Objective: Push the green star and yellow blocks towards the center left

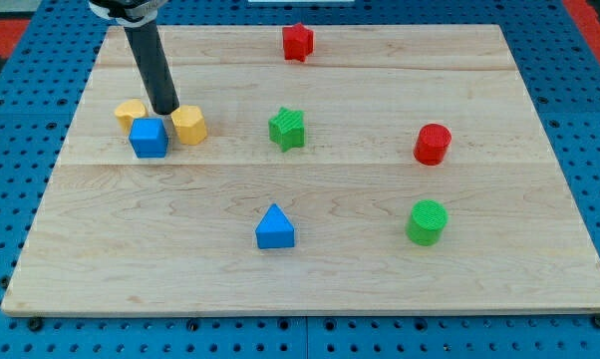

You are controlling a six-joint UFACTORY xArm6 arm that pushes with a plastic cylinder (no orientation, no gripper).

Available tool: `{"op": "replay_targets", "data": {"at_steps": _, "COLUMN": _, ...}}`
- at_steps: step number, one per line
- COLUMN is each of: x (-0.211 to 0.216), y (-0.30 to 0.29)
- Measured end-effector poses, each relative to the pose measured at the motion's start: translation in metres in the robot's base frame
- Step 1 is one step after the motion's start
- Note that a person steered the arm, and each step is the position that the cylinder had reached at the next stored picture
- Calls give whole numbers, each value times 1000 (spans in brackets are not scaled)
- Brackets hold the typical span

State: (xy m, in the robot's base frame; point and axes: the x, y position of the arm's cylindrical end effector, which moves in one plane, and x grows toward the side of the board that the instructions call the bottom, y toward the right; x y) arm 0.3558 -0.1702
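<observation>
The green star point(288, 129) sits on the wooden board point(310, 269) near the middle, slightly above centre. Two yellow blocks lie at the view's left: a rounded yellow block point(130, 112) and a yellow hexagon-like block point(189, 125). A blue cube point(149, 138) sits between and just below them. My tip point(164, 110) rests on the board between the two yellow blocks, just above the blue cube and close to the left side of the yellow hexagon-like block. The rod rises towards the view's top left.
A red star-like block point(298, 41) sits at the top centre. A red cylinder point(432, 144) is at the right. A green cylinder point(427, 221) is at the lower right. A blue triangle point(274, 228) lies at the bottom centre. Blue pegboard surrounds the board.
</observation>
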Motion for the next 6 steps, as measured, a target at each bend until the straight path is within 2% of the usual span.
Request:
{"op": "replay_targets", "data": {"at_steps": 2, "x": -12, "y": -2}}
{"op": "replay_targets", "data": {"at_steps": 3, "x": -43, "y": 86}}
{"op": "replay_targets", "data": {"at_steps": 4, "x": -15, "y": 195}}
{"op": "replay_targets", "data": {"at_steps": 5, "x": 48, "y": 194}}
{"op": "replay_targets", "data": {"at_steps": 6, "x": 43, "y": 82}}
